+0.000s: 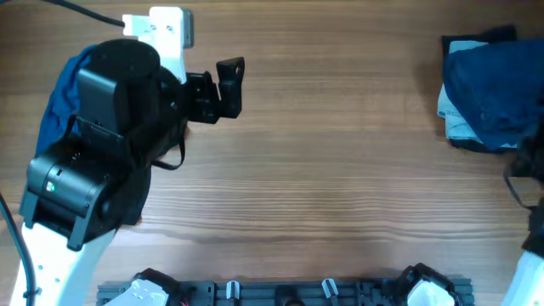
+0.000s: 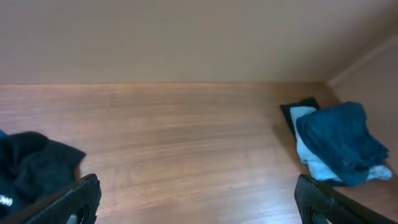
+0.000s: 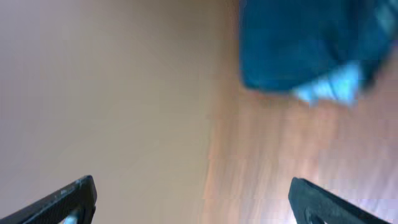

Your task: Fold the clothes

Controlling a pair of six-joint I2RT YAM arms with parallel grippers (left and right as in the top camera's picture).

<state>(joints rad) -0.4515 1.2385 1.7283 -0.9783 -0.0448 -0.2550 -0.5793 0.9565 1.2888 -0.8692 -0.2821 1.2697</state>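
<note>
A stack of clothes point(image 1: 491, 89) lies at the table's far right: dark navy fabric on top, pale blue cloth under it, black at the bottom. It also shows in the left wrist view point(image 2: 339, 140) and, blurred, in the right wrist view point(image 3: 305, 43). A royal-blue garment point(image 1: 59, 98) and a black garment point(image 2: 31, 168) lie at the far left, mostly hidden under my left arm. My left gripper point(image 1: 223, 89) is open and empty above bare wood point(image 2: 196, 202). My right gripper point(image 3: 193, 196) is open and empty, just short of the stack.
The wooden table point(image 1: 340, 170) stretches between the two piles. A white bracket sits on my left arm's wrist at the back left. A black rail with clips point(image 1: 289, 293) runs along the front edge. My right arm point(image 1: 527, 183) is at the right edge.
</note>
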